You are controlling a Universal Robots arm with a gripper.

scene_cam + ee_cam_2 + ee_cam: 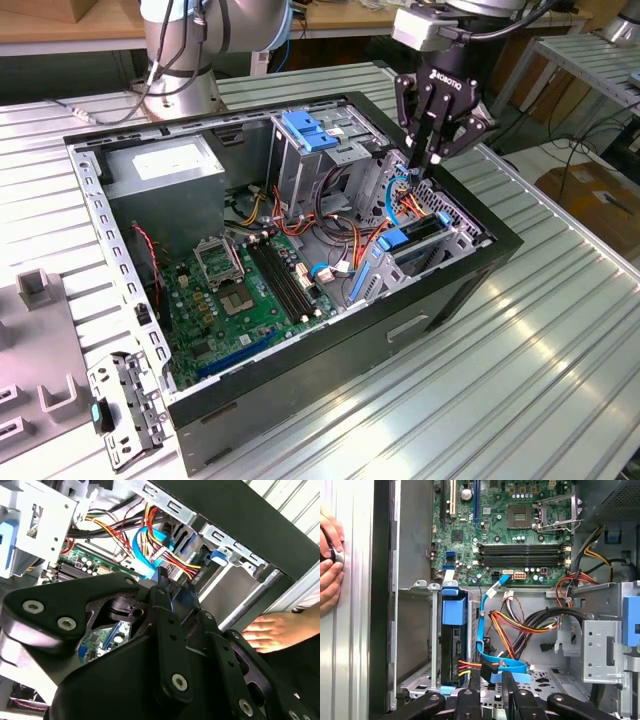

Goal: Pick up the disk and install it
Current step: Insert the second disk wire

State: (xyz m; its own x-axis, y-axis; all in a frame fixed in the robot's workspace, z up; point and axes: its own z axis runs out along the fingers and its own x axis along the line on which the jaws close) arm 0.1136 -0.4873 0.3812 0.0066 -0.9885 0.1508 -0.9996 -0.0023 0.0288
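Observation:
The disk (418, 238) sits on edge in the drive bay at the case's corner on the exterior view's right, with its blue rail (391, 241) on top. In the first wrist view the disk (451, 650) is dark under the blue rail (454, 611), with red and yellow wires running to its end. My gripper (422, 165) hangs just above that bay, beside the disk. Its fingertips (474, 680) are part open around the black plug (487, 667) of a blue flat cable (482, 625). The gripper (175, 582) hides the bay in the second wrist view.
The open case (480, 262) lies on a ribbed metal table (560, 350). Inside are the motherboard (250, 290), the grey power-supply box (165, 165) and a metal cage with a blue handle (305, 130). A person's hand (330, 560) rests outside the case wall. A loose bracket (125, 410) lies by the case.

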